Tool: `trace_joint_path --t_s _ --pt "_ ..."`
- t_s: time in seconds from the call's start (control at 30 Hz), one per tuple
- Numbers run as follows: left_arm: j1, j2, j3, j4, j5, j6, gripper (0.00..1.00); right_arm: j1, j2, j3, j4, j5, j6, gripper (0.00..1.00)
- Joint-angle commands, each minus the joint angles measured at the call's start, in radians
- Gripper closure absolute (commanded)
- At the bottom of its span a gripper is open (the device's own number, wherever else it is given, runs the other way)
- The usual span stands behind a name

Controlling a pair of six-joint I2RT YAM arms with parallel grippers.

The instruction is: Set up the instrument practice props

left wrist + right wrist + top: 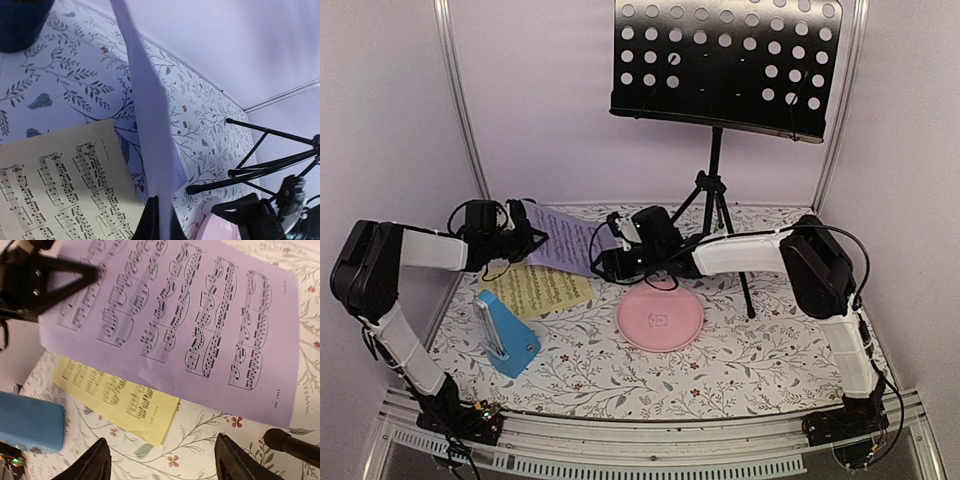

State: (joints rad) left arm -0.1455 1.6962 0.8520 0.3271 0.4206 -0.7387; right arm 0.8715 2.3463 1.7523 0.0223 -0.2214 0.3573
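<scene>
Blue metronome [507, 335] on its side, front left on table [760, 350]; pink plate [660, 318] centre. Yellow sheet [538, 290] flat behind metronome. Left gripper [537, 240] clamped on lilac sheet [563, 238], held off table. Right gripper [162, 460] jaws spread, holding nothing. Music stand [725, 60] at back.

free: desk [770, 372] front right | blocked: pink plate [660, 319] centre; music stand legs [712, 192] behind it; metronome [510, 340] front left; lilac sheet [565, 238] aloft, left of centre
</scene>
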Motion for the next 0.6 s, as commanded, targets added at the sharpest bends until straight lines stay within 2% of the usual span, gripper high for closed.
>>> trace_joint_path --t_s 0.0,0.1,0.23,0.37,0.57 --pt "0.004 -0.112 0.041 -0.027 0.060 0.106 1.00 0.005 -0.228 -0.122 0.192 -0.013 -0.037 0.19" --pt "0.004 -0.180 0.067 -0.061 0.157 0.193 1.00 0.004 -0.330 -0.264 0.293 -0.051 -0.063 0.14" --pt "0.001 -0.294 0.083 -0.154 0.212 0.264 1.00 0.004 -0.443 -0.412 0.368 -0.079 -0.109 0.11" --pt "-0.002 -0.431 0.020 -0.125 0.257 0.262 1.00 0.004 -0.543 -0.546 0.460 -0.117 -0.119 0.10" --pt "-0.006 -0.637 -0.084 -0.020 0.348 0.229 1.00 0.003 -0.639 -0.747 0.649 -0.203 -0.050 0.09"
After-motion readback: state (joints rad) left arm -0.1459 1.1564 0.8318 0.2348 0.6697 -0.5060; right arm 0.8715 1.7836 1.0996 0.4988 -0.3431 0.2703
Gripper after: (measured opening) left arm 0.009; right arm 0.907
